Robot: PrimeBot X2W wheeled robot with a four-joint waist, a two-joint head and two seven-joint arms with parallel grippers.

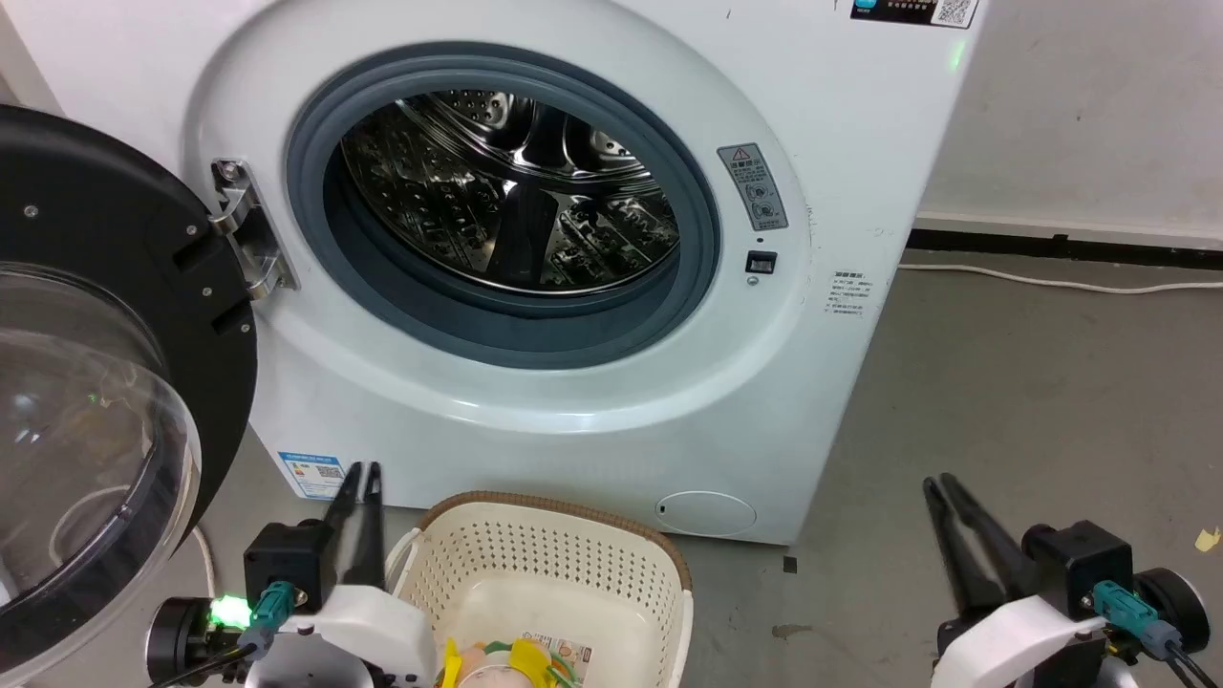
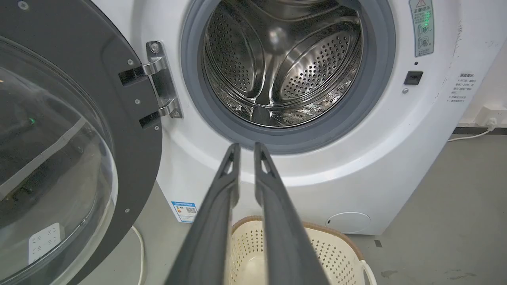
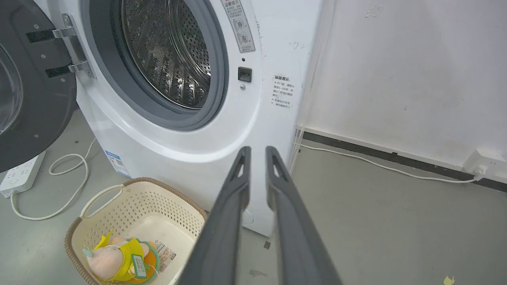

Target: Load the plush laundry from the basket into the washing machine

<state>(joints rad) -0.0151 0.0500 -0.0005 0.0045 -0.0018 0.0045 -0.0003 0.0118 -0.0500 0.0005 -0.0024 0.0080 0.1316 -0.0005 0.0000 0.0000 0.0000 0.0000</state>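
At the far left the round glass door (image 1: 105, 220) stood swung wide open. Next came my left gripper (image 1: 363, 470), its two fingers drawn almost together with a thin slit between them and nothing in their hold, tips aimed at the washing machine (image 1: 592, 411). Just right of it sat the basket (image 1: 549, 504), close against the foot of the machine. The plush laundry (image 1: 506, 664) lay on the floor of the basket's near end. From the left fingertips the toy was nearer to me, lower and a little to the right. In the right wrist view the plush laundry (image 3: 119, 259) lay on its side, and I judged its long axis ran roughly left to right across the basket (image 3: 150, 204). Beyond it, the drum (image 1: 516, 191) gaped bare. Far right, my right gripper (image 1: 941, 485) was likewise nearly closed and empty, well apart from the basket, so the left arm was the nearer. I counted one toy, one basket, one machine and two grippers.
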